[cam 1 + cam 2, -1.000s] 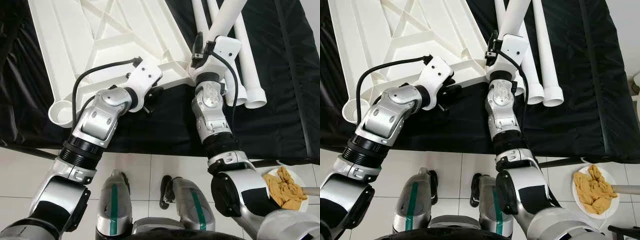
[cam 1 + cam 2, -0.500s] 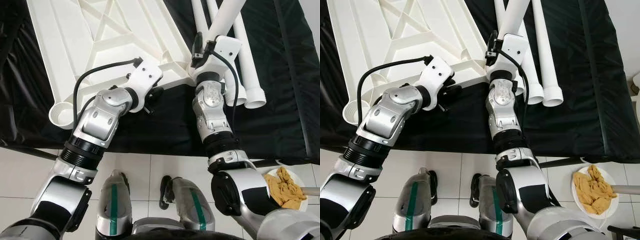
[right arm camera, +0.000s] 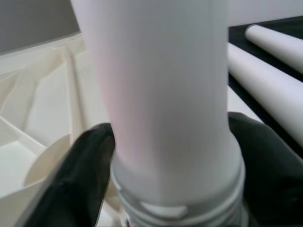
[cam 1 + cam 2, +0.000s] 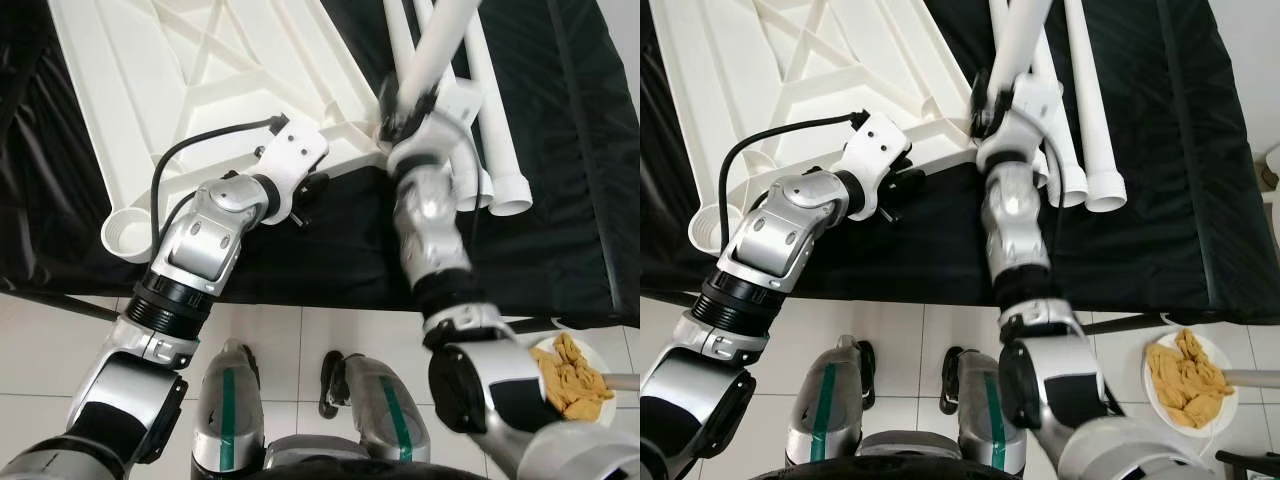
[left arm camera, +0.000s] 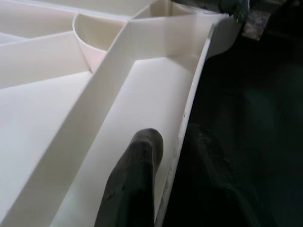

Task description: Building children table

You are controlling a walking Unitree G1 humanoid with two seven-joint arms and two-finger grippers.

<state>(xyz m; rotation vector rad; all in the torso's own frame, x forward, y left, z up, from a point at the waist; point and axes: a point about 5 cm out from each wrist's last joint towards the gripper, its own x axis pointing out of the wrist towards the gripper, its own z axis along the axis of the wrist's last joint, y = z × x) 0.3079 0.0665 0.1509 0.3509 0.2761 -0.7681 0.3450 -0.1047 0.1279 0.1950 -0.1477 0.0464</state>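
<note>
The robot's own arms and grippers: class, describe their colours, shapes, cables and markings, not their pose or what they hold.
Both arms are jointed silver metal with black ribbed collars at the forearms. Each wrist ends in a white block housing, with a black cable looping back to the arm. The left gripper and right gripper have rounded matte black fingers. No markings are legible on the arms.

Head stereo pair looks steeply down over both arms. Left wrist camera close along finger [image 5: 135, 175] at tabletop rim [image 5: 189, 111]; right wrist camera tight on leg [image 3: 161, 94].
</note>
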